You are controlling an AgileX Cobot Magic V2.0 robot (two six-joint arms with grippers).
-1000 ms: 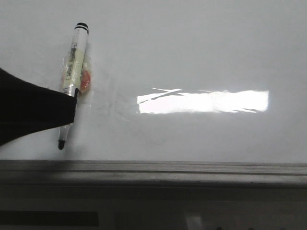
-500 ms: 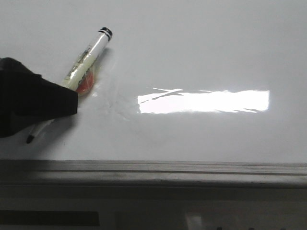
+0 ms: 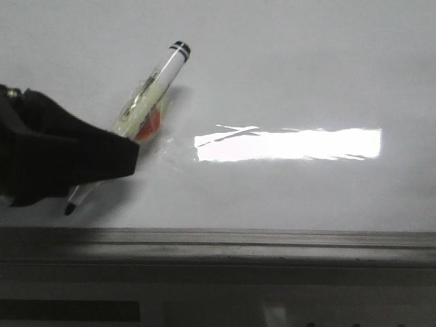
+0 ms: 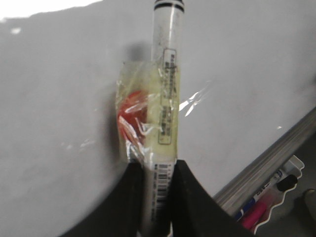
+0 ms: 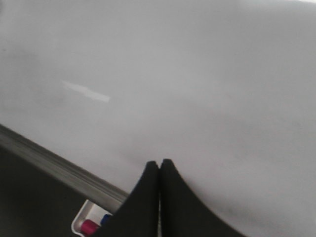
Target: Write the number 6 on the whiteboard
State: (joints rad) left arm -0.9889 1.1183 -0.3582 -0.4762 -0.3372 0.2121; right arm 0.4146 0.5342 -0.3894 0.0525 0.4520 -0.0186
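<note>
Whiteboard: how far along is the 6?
Done: left hand has the marker gripped, tip low near the ledge. In hand: positioning only. Left: the whole 6; no stroke shows on the whiteboard. Right hand is shut and empty.

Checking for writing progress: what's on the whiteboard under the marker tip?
Bare whiteboard around the marker tip; no stroke visible. The left end effector covers the area beside it.

One whiteboard (image 3: 286,75) with one grey metal ledge (image 3: 272,240). Two black grippers: the left gripper (image 4: 157,180) and the right gripper (image 5: 159,170). One taped marker (image 3: 146,102). One white tray (image 4: 291,170) holding several spare markers (image 4: 266,195), their count unclear.
</note>
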